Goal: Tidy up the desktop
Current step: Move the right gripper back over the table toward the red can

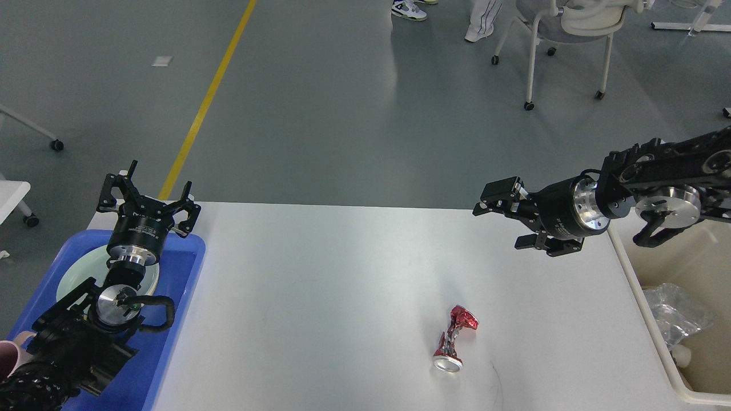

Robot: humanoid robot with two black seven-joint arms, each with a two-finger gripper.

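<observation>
The white desktop (342, 285) fills the middle of the head view. A crushed red can (455, 338) lies on it, front right of centre. My left gripper (149, 191) is open and empty, raised above the blue tray (171, 319) at the desktop's left end. My right gripper (505, 224) is open and empty, held above the desktop's right part, well behind and to the right of the can.
The blue tray holds a pale green plate (74, 279), and a pink cup (12, 351) shows at its near end. A beige bin (657, 319) stands off the right edge, with crumpled clear plastic (677, 317) inside. A wheeled chair (571, 34) and a person's feet (408, 8) are beyond the desk.
</observation>
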